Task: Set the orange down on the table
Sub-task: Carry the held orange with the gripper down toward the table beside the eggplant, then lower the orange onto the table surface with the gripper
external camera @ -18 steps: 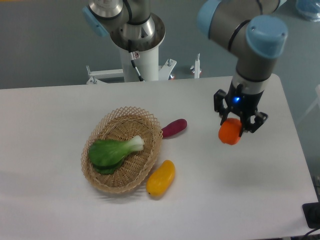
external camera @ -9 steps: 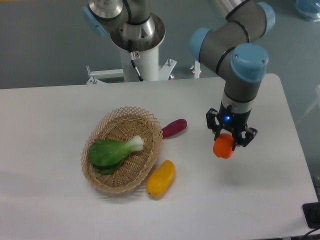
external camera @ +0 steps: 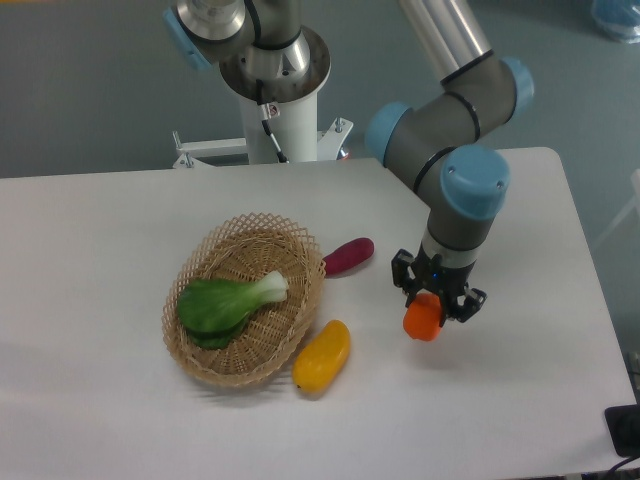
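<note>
Grey-tubed arm (external camera: 440, 110) with light-blue joint caps (black fingers (external camera: 404, 272)).

— Look at that orange (external camera: 422, 320): smooth, slightly shiny, plastic-looking, pinched in a matt black gripper (external camera: 436, 300).

— And the table (external camera: 120, 240) under it is plain white, matt, no grain at all.

— The basket (external camera: 245, 300) is the rough one here — open woven wicker, pale straw colour.

— Inside, the leafy green vegetable (external camera: 228, 300) looks like smooth moulded plastic. Same for the yellow fruit (external camera: 322, 356), glossy skin, and the purple vegetable (external camera: 348, 256), duller.

— Arm (external camera: 450, 130): grey satin metal tubes, light blue plastic caps.
</note>
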Robot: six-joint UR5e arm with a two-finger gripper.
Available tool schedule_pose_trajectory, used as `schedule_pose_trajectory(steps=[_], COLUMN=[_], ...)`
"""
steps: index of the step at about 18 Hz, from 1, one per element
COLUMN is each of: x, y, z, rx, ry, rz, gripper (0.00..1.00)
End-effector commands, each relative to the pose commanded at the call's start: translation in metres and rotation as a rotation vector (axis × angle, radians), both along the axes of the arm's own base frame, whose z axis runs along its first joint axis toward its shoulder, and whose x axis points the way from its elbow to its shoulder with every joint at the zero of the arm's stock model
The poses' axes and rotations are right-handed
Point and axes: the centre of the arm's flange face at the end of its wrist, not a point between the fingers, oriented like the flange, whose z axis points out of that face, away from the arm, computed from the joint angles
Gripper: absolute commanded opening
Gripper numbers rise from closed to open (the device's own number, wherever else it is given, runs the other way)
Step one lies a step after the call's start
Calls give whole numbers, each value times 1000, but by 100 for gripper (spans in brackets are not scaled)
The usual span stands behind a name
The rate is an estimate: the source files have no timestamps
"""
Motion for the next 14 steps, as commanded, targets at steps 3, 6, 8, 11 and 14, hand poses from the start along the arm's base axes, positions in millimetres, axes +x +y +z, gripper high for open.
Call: schedule_pose_trajectory(steps=[3, 6, 8, 11, 14], x=[4, 5, 10, 10, 10], y=[5, 5, 8, 8, 8], z=[-7, -13, -17, -18, -18], rx=[-40, -47, -51, -52, -52], ry=[20, 12, 5, 4, 4], rz=[-10, -12, -20, -21, -21], gripper=[56, 56, 56, 56, 56])
